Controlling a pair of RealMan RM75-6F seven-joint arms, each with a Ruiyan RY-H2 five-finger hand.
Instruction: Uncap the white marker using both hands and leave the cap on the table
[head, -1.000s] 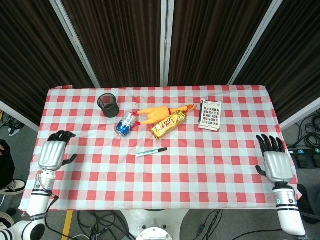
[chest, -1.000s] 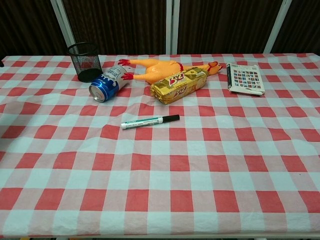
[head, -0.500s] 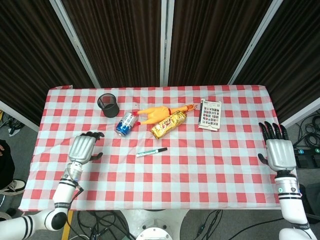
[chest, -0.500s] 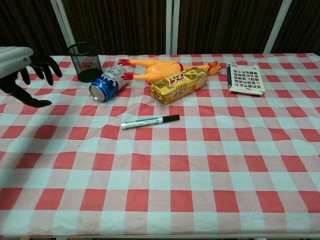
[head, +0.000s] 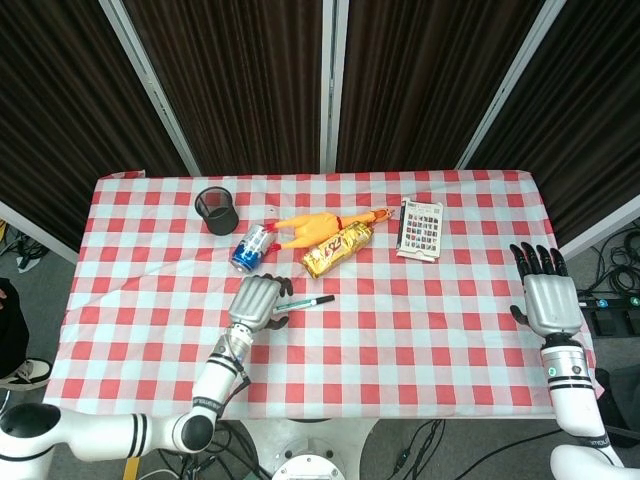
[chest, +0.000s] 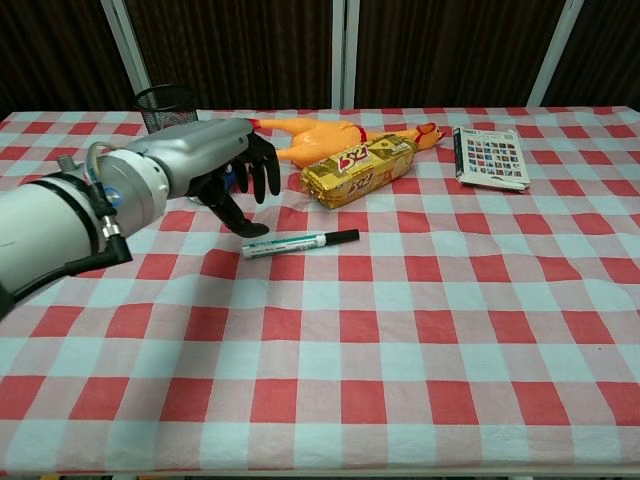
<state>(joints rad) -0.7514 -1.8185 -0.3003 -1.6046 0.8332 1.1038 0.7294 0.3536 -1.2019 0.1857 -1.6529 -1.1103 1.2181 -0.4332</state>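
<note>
The white marker (head: 305, 302) (chest: 298, 242) lies flat on the checked cloth near the table's middle, its black cap (chest: 343, 237) pointing right. My left hand (head: 256, 301) (chest: 226, 162) hovers just left of and above the marker's white end, fingers spread and curved downward, holding nothing. My right hand (head: 545, 295) stays at the table's right edge, fingers spread, empty; the chest view does not show it.
Behind the marker lie a blue can (head: 250, 247), a yellow rubber chicken (head: 315, 226) and a gold snack packet (head: 338, 249). A black mesh cup (head: 216, 209) stands back left; a printed card box (head: 421, 229) lies back right.
My left hand has swept from the table's left edge rightward to the marker's left end. My right hand has shifted only slightly.
</note>
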